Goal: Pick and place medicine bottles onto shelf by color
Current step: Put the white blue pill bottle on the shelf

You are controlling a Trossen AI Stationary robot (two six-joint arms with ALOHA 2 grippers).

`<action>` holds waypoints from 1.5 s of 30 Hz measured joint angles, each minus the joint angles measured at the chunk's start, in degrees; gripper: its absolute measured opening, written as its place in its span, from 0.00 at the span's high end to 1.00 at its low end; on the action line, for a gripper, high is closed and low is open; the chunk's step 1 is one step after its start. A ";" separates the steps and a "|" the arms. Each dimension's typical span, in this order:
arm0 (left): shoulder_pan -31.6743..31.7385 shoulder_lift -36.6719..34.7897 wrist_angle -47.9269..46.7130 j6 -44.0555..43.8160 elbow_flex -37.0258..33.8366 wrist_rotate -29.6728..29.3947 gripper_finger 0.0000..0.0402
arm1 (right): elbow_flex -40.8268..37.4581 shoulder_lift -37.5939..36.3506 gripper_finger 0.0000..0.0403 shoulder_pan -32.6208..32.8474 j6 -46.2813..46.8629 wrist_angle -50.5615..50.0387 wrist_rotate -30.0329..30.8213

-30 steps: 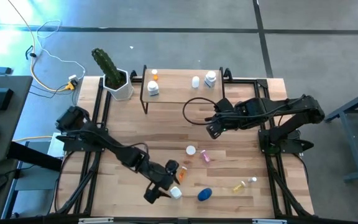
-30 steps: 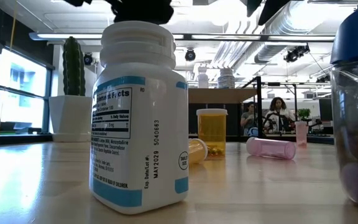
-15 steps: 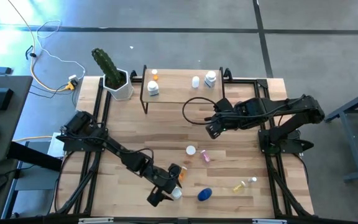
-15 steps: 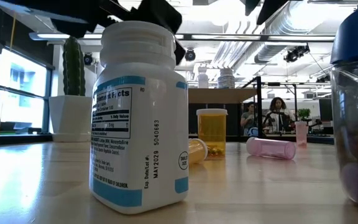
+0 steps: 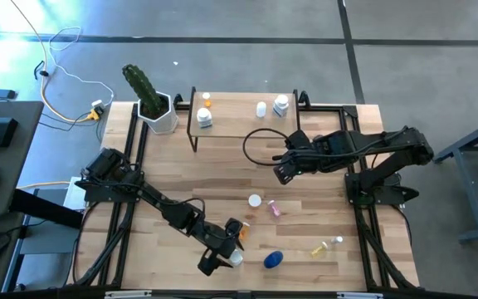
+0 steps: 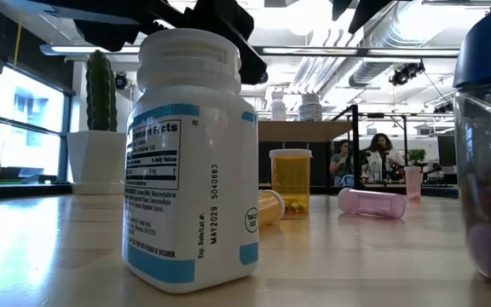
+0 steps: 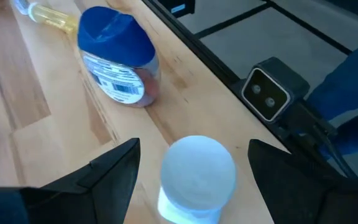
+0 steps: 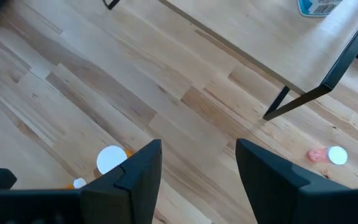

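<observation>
A green cactus [image 5: 139, 85] is standing upright in a white hexagonal pot [image 5: 159, 119] at the far left corner of the wooden tabletop [image 5: 222, 178]. A black cable loop [image 5: 260, 147] is sticking out from the right arm, above the tabletop. Yellow and white cables [image 5: 65, 79] are trailing across the grey floor beyond that corner. In the low view, two people [image 6: 361, 159] are sitting far back in the room, under exposed ceiling ducts [image 6: 399, 34]. A small camera unit [image 7: 267, 96] is sitting at the table's near edge.

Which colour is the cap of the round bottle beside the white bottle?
Blue; the round bottle shows best in the left wrist view.
</observation>
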 joint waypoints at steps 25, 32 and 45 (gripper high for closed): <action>1.14 -0.04 -2.02 0.88 0.00 1.07 0.39 | 0.00 0.00 0.51 0.00 0.63 0.02 0.13; 1.25 1.62 -2.76 0.01 0.00 1.08 0.44 | 0.00 0.00 0.51 0.00 1.51 0.01 0.15; 1.23 2.12 -1.73 -1.53 0.00 1.71 0.45 | 0.00 0.00 0.51 0.00 1.50 0.00 0.13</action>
